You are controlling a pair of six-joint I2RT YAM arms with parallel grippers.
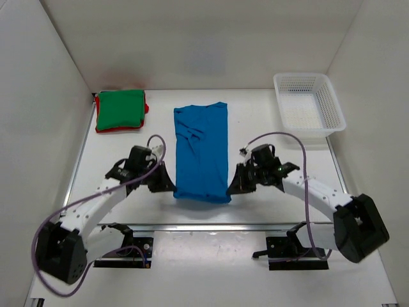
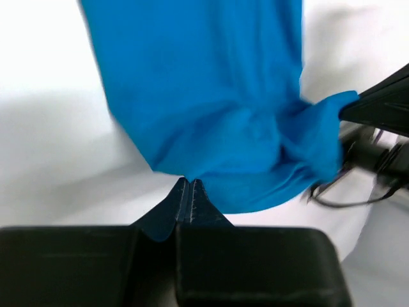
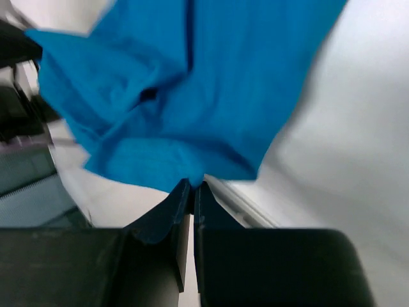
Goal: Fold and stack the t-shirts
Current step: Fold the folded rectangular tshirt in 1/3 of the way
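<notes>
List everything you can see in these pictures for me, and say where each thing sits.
blue shirt: one, bright blue, middle of the table, lying lengthwise.
green shirt: one, green, folded, far left corner.
red shirt: one, red, only an edge showing under the green shirt.
basket: one, white mesh, far right corner.
table: one, white, under everything.
cables: two, purple, one looping along each arm.
left arm: one, white and black, near left.
right arm: one, white and black, near right.
left claw: one, black, shut on the blue shirt's near left corner.
right claw: one, black, shut on its near right corner.
</notes>
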